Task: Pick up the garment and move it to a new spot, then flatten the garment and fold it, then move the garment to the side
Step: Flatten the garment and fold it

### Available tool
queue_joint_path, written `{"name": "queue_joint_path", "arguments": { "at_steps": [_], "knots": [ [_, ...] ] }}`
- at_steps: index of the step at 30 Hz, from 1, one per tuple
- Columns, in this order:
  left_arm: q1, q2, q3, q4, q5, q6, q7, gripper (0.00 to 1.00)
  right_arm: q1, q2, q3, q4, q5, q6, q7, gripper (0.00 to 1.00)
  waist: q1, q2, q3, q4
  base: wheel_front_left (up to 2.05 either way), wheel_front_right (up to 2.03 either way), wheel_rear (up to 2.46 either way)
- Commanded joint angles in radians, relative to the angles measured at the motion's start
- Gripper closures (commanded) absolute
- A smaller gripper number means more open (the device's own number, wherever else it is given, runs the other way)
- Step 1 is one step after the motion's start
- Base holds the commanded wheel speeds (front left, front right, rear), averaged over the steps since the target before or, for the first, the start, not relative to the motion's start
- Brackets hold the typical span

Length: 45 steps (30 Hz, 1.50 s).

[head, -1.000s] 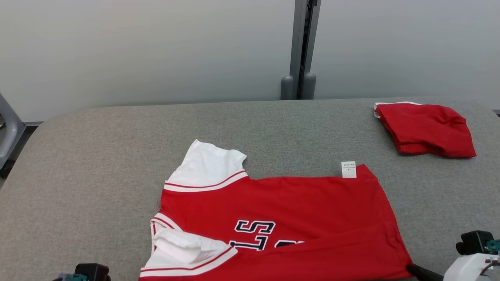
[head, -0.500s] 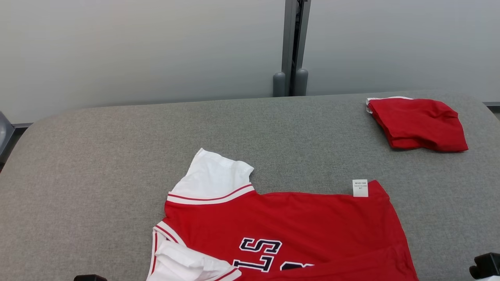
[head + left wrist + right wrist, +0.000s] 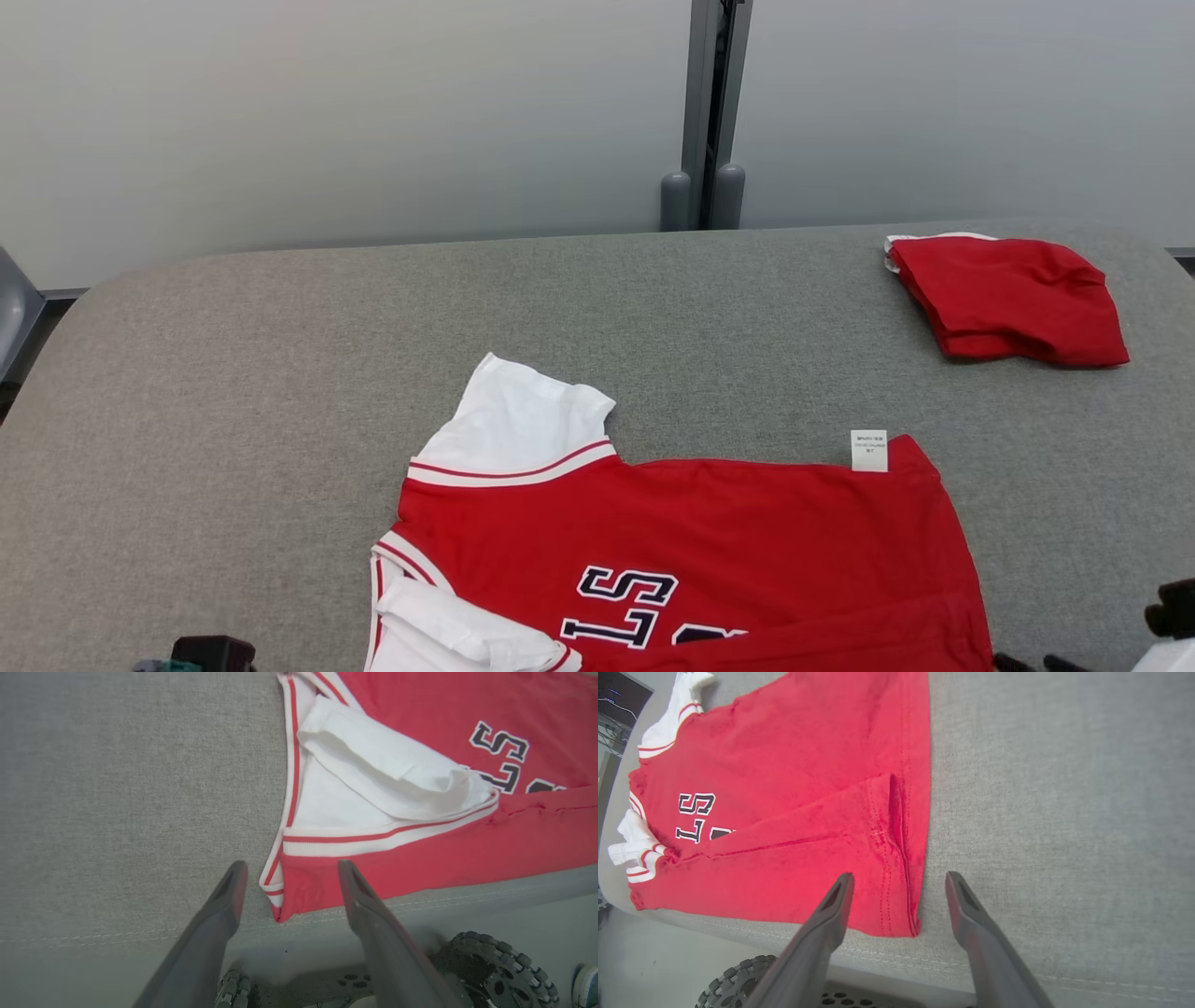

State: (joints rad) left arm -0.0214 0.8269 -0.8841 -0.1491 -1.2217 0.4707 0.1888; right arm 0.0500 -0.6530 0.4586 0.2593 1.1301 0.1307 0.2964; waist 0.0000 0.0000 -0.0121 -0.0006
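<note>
The garment (image 3: pixel 672 551) is a red jersey with white sleeves and dark letters. It lies spread at the near edge of the grey table (image 3: pixel 280 373), with its near strip folded up over the body. My left gripper (image 3: pixel 290 868) is open, its fingers either side of the collar-end corner (image 3: pixel 280 896), above it and not gripping. My right gripper (image 3: pixel 899 877) is also open, over the hem-end corner (image 3: pixel 901 905) with nothing held. Its fingertips (image 3: pixel 1001 662) poke in at the lower right of the head view.
A second red garment (image 3: pixel 1008 299) lies folded at the table's far right. A grey post (image 3: pixel 705 112) stands behind the table against the pale wall. My base's wheels (image 3: pixel 495 966) sit below the near table edge.
Both grippers have gone from shut to open, and the garment's near corners lie loose on the table. The head camera has shifted a little, so the whole picture moved.
</note>
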Motion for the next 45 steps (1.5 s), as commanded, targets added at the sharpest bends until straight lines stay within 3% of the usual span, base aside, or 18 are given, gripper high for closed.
{"name": "queue_joint_path", "arguments": {
  "at_steps": [1, 6, 11, 16, 20, 28, 38, 45],
  "knots": [
    [-0.020, 0.003, 0.007, -0.002, 0.010, 0.005, -0.004, 0.00, 0.005, 0.002, -0.016, -0.008, -0.011, 0.000, 0.000, 0.00, 0.0000, 0.0000, 0.001, 0.001, 0.00, 0.00, 0.00],
    [-0.110, 0.003, 0.010, -0.029, 0.070, -0.004, 0.001, 0.00, 0.006, 0.066, -0.183, -0.076, -0.127, 0.000, 0.014, 0.00, 0.0000, 0.0000, 0.017, 0.003, 0.00, 0.00, 0.00],
    [-0.253, -0.013, 0.034, -0.003, 0.126, -0.027, 0.014, 0.00, -0.067, 0.169, -0.311, -0.130, -0.252, 0.000, 0.070, 0.00, 0.0000, 0.0000, 0.072, -0.008, 0.00, 0.00, 0.00],
    [-0.416, -0.058, 0.046, 0.083, 0.149, -0.100, 0.057, 0.00, -0.174, 0.256, -0.372, -0.125, -0.342, 0.000, 0.148, 0.00, 0.0000, 0.0000, 0.143, -0.021, 0.00, 0.00, 0.00],
    [-0.539, -0.099, 0.035, 0.185, 0.155, -0.172, 0.114, 0.00, -0.261, 0.290, -0.405, -0.083, -0.391, 0.000, 0.190, 0.00, 0.0000, 0.0000, 0.199, -0.034, 0.00, 0.00, 0.00],
    [-0.748, -0.198, 0.008, 0.412, 0.150, -0.310, 0.216, 0.00, -0.400, 0.318, -0.403, 0.039, -0.435, 0.000, 0.237, 0.00, 0.0000, 0.0000, 0.297, -0.048, 0.00, 0.00, 0.00],
    [-0.953, -0.298, -0.030, 0.683, 0.153, -0.481, 0.315, 0.00, -0.471, 0.305, -0.330, 0.054, -0.389, 0.000, 0.271, 0.00, 0.0000, 0.0000, 0.406, -0.074, 0.00, 0.00, 0.00],
    [-1.020, -0.335, -0.033, 0.802, 0.151, -0.541, 0.320, 0.00, -0.485, 0.301, -0.273, 0.034, -0.356, 0.000, 0.286, 0.00, 0.0000, 0.0000, 0.445, -0.105, 0.00, 0.00, 0.00]
  ]
}}
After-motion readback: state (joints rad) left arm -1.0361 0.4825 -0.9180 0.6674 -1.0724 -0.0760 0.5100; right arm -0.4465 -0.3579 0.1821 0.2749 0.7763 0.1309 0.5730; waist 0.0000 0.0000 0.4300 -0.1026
